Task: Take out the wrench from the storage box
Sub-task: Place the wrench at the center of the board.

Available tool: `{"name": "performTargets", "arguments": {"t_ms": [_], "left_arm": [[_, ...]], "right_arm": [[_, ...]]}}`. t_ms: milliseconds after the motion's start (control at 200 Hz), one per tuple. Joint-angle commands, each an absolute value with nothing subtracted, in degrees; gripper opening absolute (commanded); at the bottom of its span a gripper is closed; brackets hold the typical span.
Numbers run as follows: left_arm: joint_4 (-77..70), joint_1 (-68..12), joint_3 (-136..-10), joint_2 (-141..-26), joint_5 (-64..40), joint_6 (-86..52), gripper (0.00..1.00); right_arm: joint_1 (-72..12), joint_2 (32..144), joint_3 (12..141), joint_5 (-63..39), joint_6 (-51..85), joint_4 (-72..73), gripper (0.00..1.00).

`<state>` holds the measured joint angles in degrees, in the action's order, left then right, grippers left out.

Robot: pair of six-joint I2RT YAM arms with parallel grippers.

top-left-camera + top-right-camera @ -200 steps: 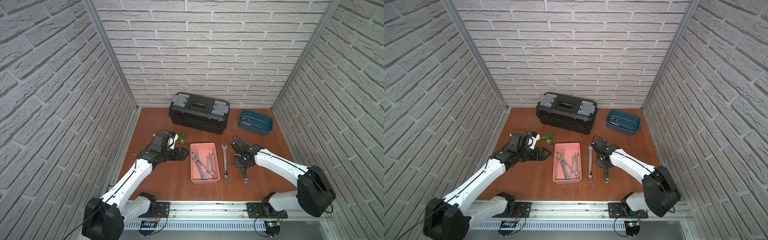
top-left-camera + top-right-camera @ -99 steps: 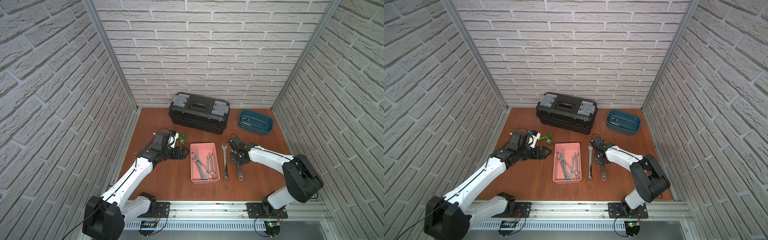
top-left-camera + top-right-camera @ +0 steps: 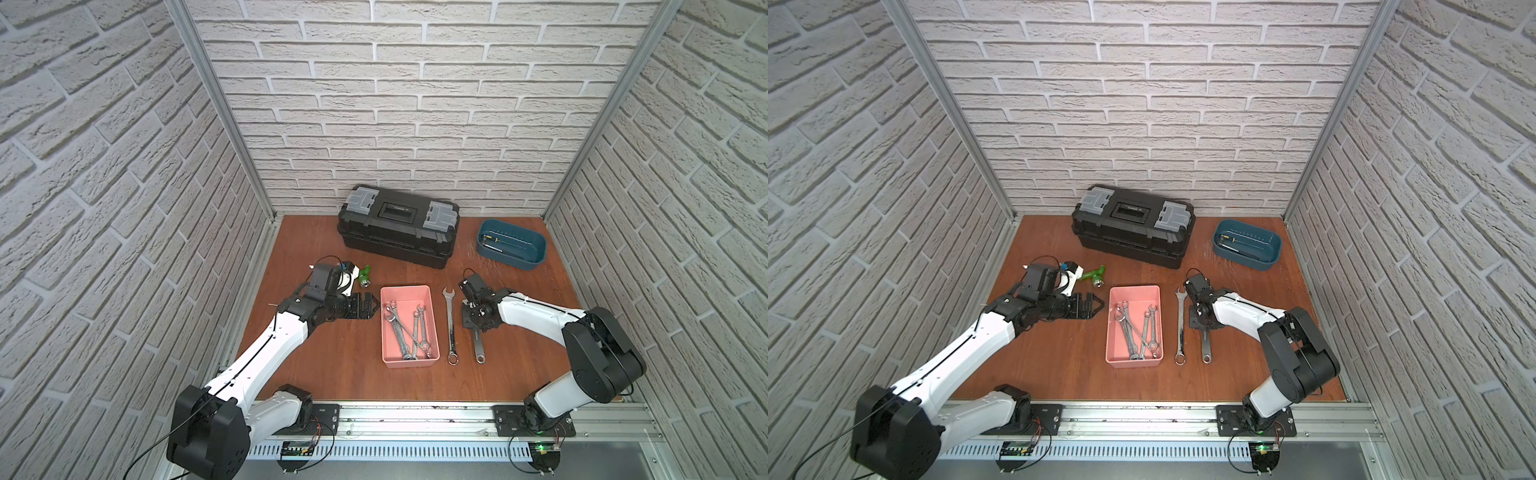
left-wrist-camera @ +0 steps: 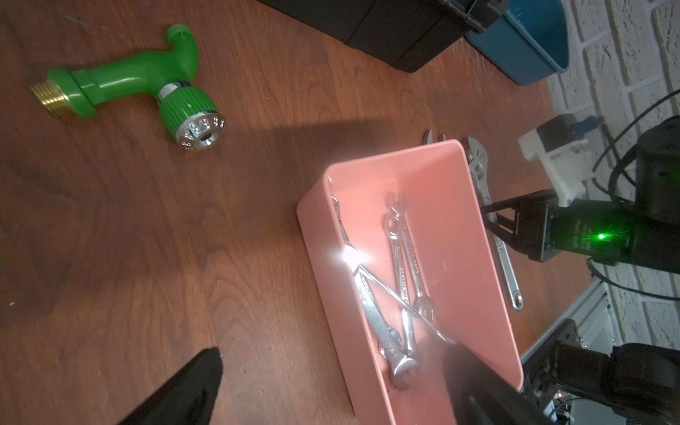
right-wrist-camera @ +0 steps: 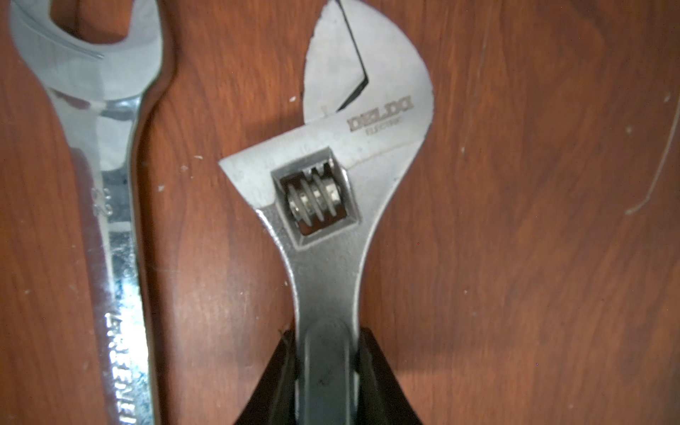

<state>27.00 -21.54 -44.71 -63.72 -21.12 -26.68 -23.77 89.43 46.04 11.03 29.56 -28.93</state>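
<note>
- The bench (image 3: 332,374) carries everything under my two tools
- The black toolbox (image 3: 397,232) stands shut beyond both tools, by the far wall
- The storage box (image 3: 409,362) lies between my tools, just beside the left tool (image 3: 374,306), which gapes wide and holds nothing; several small wrenches (image 3: 409,332) lie crossed inside
- The long spanner (image 3: 451,328) lies on the bench between that box and my right tool (image 5: 325,333)
- The adjustable wrench (image 5: 331,257) is outside the box, its handle pinched between my right tool's closed-in jaws, head past the tips
</note>
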Motion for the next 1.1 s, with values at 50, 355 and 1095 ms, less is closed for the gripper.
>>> {"name": "performTargets", "arguments": {"t_ms": [50, 355, 1095], "left_arm": [[25.5, -21.8, -45.6, -64.0, -21.8, -26.5, 0.98], [25.8, -21.8, -45.5, -64.1, -21.7, -26.3, 0.98], [27.9, -21.7, -48.3, -65.1, -21.6, -24.8, 0.98]], "right_arm": [[-23.1, 89.8, 44.7, 10.1, 29.3, -29.3, 0.28], [-22.8, 89.6, 44.6, 9.6, 28.6, -30.7, 0.31], [-22.7, 80.4, 53.2, 9.2, 27.2, -41.0, 0.36]]}}
